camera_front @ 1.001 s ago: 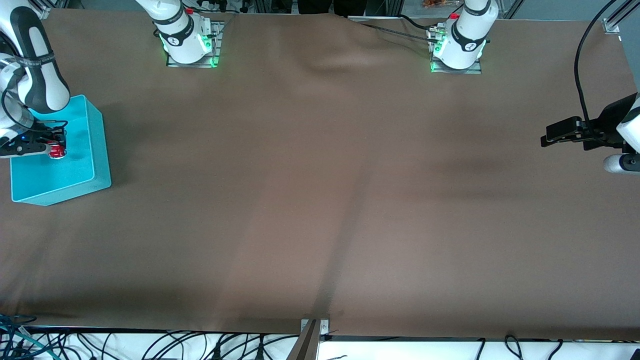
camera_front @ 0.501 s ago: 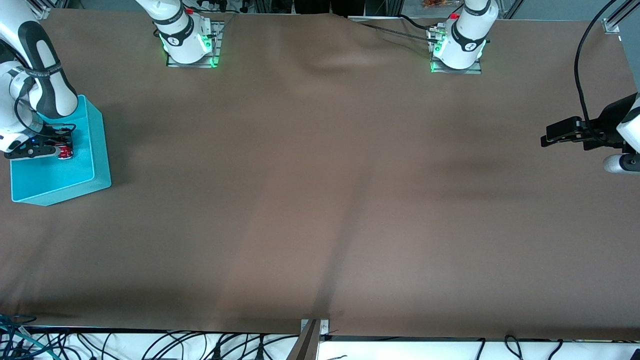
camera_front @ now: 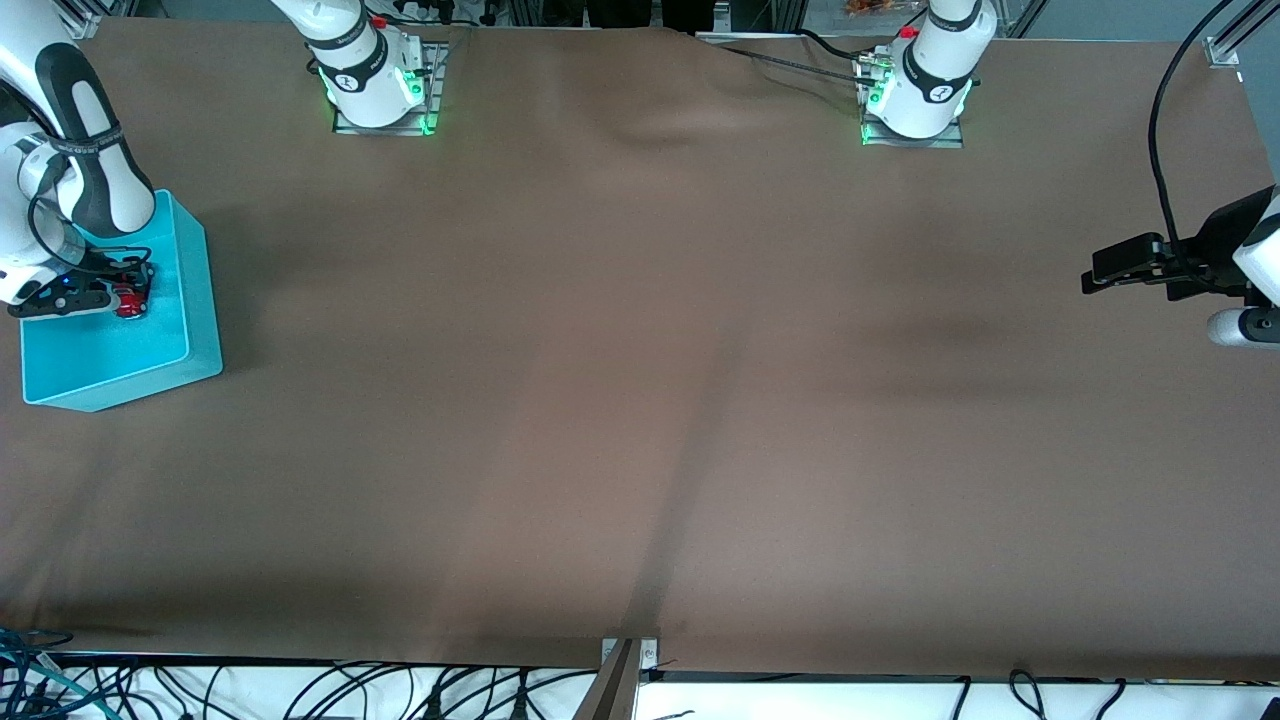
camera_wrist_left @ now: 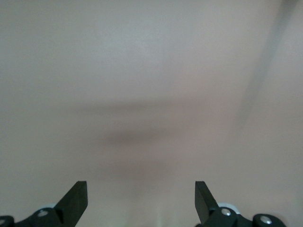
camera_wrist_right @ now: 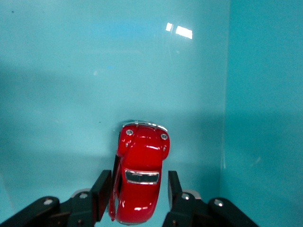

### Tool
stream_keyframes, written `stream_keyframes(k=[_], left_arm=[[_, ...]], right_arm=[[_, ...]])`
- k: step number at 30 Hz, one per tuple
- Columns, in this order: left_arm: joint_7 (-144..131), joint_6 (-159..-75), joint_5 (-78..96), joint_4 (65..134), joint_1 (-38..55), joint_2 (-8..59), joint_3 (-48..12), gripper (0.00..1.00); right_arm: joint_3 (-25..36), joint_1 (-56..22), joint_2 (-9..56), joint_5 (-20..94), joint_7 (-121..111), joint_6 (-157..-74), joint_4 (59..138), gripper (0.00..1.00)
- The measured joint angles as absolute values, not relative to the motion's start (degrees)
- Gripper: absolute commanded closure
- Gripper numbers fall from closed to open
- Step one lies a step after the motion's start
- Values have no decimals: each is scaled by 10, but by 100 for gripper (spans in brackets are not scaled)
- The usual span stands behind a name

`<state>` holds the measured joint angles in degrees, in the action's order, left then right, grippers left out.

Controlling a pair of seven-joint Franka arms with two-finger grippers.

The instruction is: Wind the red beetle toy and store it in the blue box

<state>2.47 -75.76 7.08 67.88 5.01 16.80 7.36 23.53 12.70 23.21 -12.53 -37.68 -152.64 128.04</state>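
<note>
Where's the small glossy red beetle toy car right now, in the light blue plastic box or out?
In. The small glossy red beetle toy car is inside the light blue plastic box, its walls around it, between the right gripper's fingers.

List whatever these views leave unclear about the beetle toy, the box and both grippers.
- Red beetle toy: whether the right gripper grips it or has let go cannot be told.
- Blue box: the right arm hides part of it in the front view.
- Left gripper: open over bare cloth; the front view's edge crops its arm.
</note>
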Motion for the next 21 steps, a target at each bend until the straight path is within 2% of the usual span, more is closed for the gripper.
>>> stream_keyframes(k=[2, 4, 7, 11, 21], left_arm=[[25, -758, 71, 679, 50, 168, 74, 0], [25, -758, 71, 679, 50, 168, 74, 0], [25, -758, 71, 679, 50, 168, 74, 0], [25, -758, 71, 679, 50, 168, 74, 0], [25, -758, 71, 679, 50, 168, 74, 0]], right_arm=[[235, 127, 232, -125, -377, -1526, 1280, 25], [235, 127, 232, -125, -377, -1526, 1280, 17], [235, 127, 232, -125, -377, -1526, 1280, 15], [235, 127, 231, -125, -377, -1526, 1279, 1], [235, 127, 206, -125, -376, -1514, 1270, 0]])
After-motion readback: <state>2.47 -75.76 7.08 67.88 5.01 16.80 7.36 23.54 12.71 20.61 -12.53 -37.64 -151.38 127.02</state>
